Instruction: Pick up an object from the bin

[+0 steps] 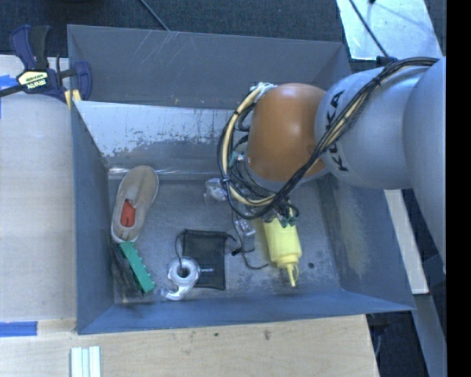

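Camera view: grey metal bin (90,234). One yellow squeeze bottle (282,243), nozzle toward the near wall, lies just right of and below the gripper (244,228). Whether they touch cannot be told. Left of the gripper are one flat black pouch (204,251), one silver metal fitting (180,277), one green brush (136,267) and one grey slipper-shaped piece (135,201) with a red patch. The gripper sits under the orange cover (286,132), its state not discernible.

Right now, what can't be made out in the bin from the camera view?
Camera view:
1. Bin floor beneath the wrist: hidden by orange cover and cables.
2. Yellow object: top end under the cables.
3. Silver piece by the black pad: too small to identify.
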Robot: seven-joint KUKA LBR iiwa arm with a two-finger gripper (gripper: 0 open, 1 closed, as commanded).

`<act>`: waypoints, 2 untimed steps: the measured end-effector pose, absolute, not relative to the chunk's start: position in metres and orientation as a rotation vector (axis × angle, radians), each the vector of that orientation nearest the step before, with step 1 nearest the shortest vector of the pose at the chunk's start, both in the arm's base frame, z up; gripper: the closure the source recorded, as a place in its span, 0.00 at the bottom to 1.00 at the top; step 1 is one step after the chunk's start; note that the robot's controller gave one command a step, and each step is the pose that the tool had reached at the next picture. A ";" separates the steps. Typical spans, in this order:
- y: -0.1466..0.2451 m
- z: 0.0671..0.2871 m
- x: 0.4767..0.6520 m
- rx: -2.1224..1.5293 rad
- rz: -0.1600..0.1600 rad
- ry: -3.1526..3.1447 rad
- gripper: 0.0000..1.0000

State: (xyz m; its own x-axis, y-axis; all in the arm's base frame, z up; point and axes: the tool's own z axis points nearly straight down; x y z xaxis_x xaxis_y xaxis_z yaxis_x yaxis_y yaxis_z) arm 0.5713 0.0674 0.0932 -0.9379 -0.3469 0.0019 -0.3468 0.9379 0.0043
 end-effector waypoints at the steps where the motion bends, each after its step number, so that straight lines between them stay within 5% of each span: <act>1: 0.088 0.080 0.548 0.513 0.003 -3.104 0.00; 2: 0.116 0.073 0.554 0.885 -0.001 -3.018 1.00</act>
State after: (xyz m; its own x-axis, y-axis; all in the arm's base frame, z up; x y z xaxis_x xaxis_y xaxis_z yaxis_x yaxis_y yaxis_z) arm 0.5537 0.1163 0.0728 -0.8416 -0.5400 -0.0038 -0.5400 0.8416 -0.0008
